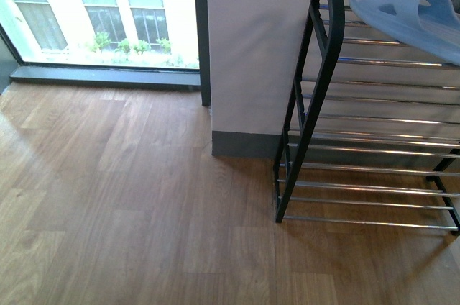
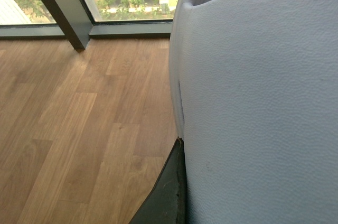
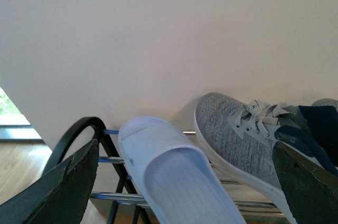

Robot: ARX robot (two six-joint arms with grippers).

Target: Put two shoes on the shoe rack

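Atop the black-framed chrome-rod shoe rack [image 1: 320, 67]: one light-blue moulded slide [image 3: 174, 176], one grey knit sneaker [image 3: 232, 129] at its two o'clock. My right pincer [image 3: 185, 147] gapes wide, empty; my left pincer [image 2: 171, 192], I cannot tell.

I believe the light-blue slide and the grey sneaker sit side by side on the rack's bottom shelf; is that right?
Not quite: they sit on the top shelf. The front view shows the light-blue slide on the uppermost rods of the shoe rack; the right wrist view shows the grey sneaker beside it.
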